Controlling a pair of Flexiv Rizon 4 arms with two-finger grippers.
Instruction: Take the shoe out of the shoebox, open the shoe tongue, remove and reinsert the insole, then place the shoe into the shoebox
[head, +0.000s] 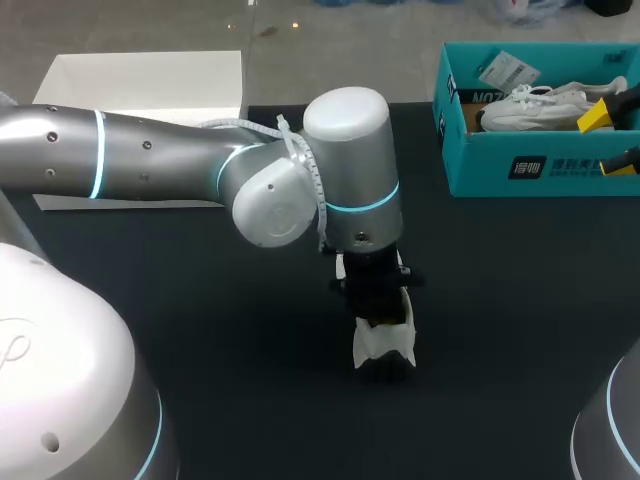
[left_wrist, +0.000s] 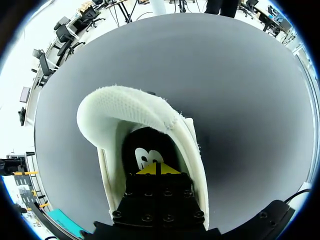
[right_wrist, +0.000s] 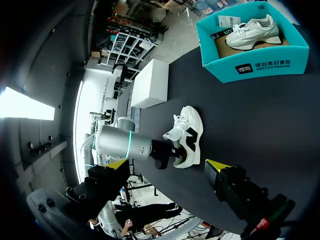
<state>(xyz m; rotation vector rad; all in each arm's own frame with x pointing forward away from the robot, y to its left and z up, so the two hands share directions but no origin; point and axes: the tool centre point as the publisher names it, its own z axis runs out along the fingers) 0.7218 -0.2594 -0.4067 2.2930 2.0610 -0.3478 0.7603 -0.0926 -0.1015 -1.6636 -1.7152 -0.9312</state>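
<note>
Looking down from the head camera, I have my left arm stretched across the black desk. Its left hand is set from above into the collar of a white trainer, which stands on its sole near the desk's middle.

In the left wrist view the hand's two yellow tips are drawn together, low in the opening. They sit just over the black insole, though I cannot tell whether they pinch its edge. Ahead of the hand the padded heel collar curves round the open mouth of the trainer.

The trainer's long axis runs straight away from the left hand, with the heel ahead of it. The toe probably points toward the desk's far side, but the arm hides that end from above. By my judgement the insole would have to come back and up along that axis, out through the collar.

My right hand has its fingers spread wide with nothing between them. It hangs well apart from the trainer, over by the teal shoebox at the far right, which holds a second trainer. The left hand is clearly the nearer one.
</note>
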